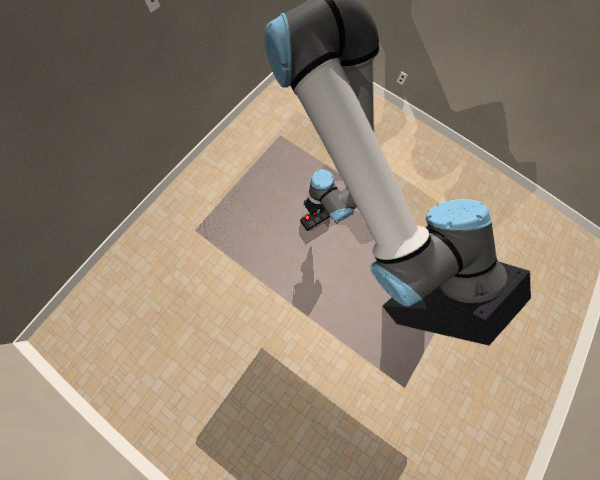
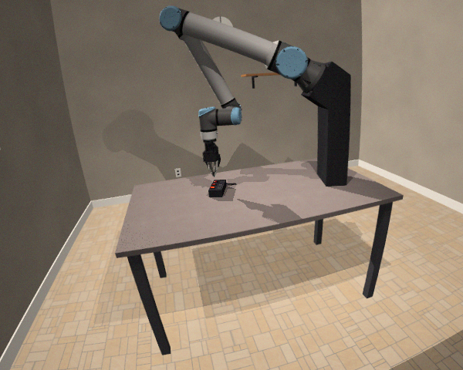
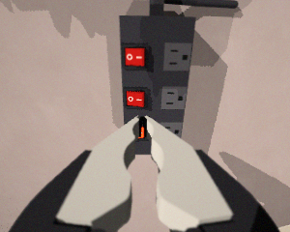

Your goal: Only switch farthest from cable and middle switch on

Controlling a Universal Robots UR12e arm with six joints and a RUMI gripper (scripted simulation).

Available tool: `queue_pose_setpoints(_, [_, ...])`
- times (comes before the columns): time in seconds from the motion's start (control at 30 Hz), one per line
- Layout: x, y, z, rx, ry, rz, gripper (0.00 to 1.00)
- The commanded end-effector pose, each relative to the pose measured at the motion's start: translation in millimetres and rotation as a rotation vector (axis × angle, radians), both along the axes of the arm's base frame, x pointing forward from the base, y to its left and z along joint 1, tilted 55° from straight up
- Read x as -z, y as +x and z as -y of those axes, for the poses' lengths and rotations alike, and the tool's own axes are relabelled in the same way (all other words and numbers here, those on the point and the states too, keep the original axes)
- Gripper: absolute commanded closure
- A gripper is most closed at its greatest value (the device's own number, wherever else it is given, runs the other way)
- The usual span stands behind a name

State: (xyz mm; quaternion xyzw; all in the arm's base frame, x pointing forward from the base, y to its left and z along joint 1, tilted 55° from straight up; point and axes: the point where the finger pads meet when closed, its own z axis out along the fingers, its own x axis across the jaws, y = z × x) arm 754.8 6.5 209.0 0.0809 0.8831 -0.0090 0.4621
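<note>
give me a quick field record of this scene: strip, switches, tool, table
strip: black power strip lying face up on the grey table, cable leaving its far end in the wrist view
switches: three red rockers in a row; the cable-end switch and middle switch show fully, the farthest switch is mostly hidden behind the fingertips
switch states: cannot tell on or off
tool: gripper shut, holding nothing, tips pointing down over the farthest switch
contact: cannot tell whether the tips touch it
outlets: a column of sockets beside the switches
</note>
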Motion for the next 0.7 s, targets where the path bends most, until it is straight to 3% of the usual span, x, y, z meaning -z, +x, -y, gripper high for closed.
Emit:
queue_pose_setpoints(0.0, [2.8,4.7,0.0,0.000,0.000,0.001,1.00])
queue_pose_setpoints(0.67, [16.2,24.3,1.1,0.000,0.000,0.001,1.00])
